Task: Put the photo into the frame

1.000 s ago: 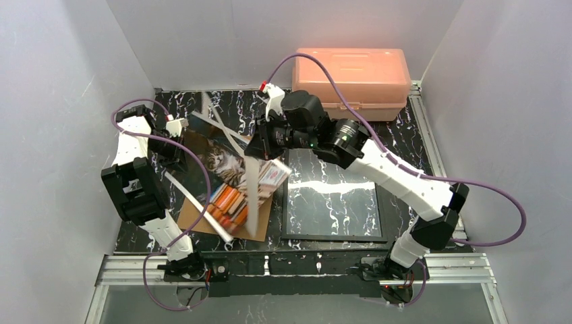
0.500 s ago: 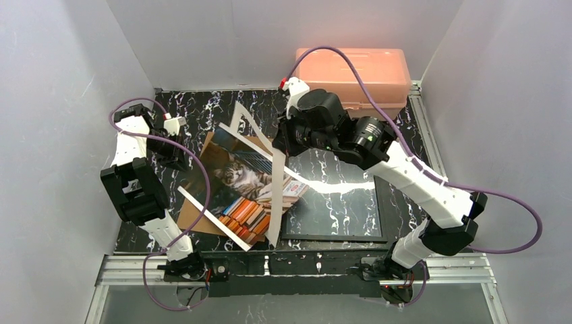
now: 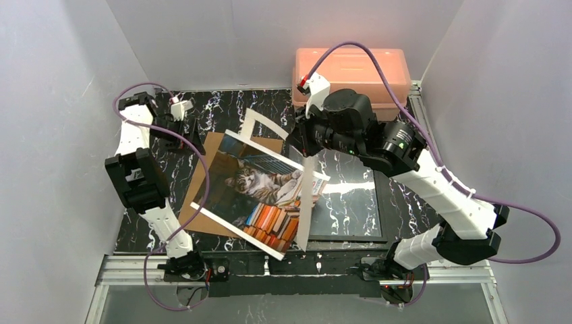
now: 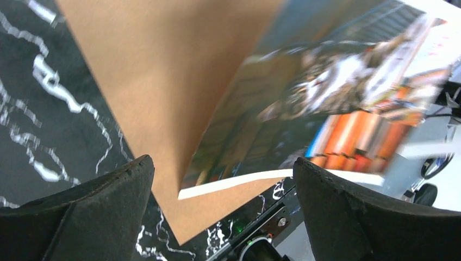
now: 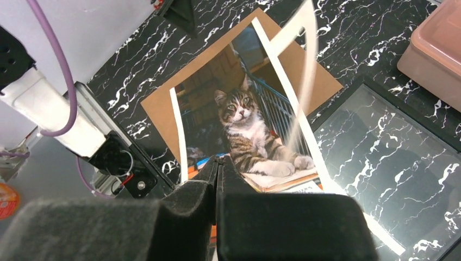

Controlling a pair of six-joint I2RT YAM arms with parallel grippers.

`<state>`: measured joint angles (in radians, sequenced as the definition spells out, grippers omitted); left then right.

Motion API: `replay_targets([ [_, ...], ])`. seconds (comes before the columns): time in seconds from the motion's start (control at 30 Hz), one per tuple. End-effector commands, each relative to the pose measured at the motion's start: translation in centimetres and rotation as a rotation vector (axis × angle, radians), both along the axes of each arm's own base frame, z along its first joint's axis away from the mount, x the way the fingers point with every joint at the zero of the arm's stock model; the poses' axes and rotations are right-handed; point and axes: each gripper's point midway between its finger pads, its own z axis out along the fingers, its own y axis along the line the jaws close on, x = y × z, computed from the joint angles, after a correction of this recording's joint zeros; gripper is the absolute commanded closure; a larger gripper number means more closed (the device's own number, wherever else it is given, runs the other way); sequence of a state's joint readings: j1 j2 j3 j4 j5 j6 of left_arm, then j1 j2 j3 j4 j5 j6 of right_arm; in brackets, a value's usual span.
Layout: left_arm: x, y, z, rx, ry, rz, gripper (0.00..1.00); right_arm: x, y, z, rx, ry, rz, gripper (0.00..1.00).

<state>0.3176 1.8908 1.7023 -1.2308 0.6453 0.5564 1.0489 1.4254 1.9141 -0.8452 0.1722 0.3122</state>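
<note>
The photo (image 3: pixel 260 182), a cat among books with a white border, hangs tilted and curled above the table. A separate white border is pinched in my right gripper (image 3: pixel 301 147), which is shut on it; the right wrist view shows the photo (image 5: pixel 244 119) spreading out below the closed gripper (image 5: pixel 218 168). The photo's lower right part overlaps the left side of the black frame (image 3: pixel 381 202), which lies flat with its glass (image 5: pixel 391 157) up. My left gripper (image 3: pixel 193 132) stands open at the far left, clear of the photo (image 4: pixel 326 92), and that gripper (image 4: pixel 223 212) holds nothing.
A brown backing board (image 3: pixel 201 182) lies on the marbled table under the photo's left part, also seen as the board (image 4: pixel 163 81). A pink plastic box (image 3: pixel 351 67) stands at the back right. White walls close in on both sides.
The left gripper opened. The right arm carried the photo to the right, and it now reaches over the frame's left side.
</note>
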Motion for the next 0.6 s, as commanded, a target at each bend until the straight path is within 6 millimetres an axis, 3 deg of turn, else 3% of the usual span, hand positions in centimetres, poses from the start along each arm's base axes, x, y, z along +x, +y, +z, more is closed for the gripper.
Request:
replay_targets([
  [0.0, 1.3, -3.3, 1.2, -0.124, -0.057, -0.111, 0.02, -0.4, -0.6, 1.5, 0.06, -0.059, 0.02, 0.93],
  [0.13, 1.9, -4.5, 1.3, -0.22, -0.118, -0.194, 0.02, -0.4, -0.8, 1.7, 0.085, -0.081, 0.02, 0.93],
  [0.33, 3.1, -3.6, -1.1, -0.171, -0.111, -0.215, 0.04, 0.5, -1.4, 0.5, 0.027, -0.09, -0.03, 0.96],
  [0.47, 3.1, -3.0, -2.2, -0.131, -0.072, -0.2, 0.1, 1.8, -1.7, -3.7, -0.103, -0.042, -0.089, 0.94],
  [0.57, 2.1, -2.7, -3.2, -0.064, -0.033, -0.224, 0.11, 3.3, -2.9, -8.2, -0.221, 0.004, -0.179, 0.74],
])
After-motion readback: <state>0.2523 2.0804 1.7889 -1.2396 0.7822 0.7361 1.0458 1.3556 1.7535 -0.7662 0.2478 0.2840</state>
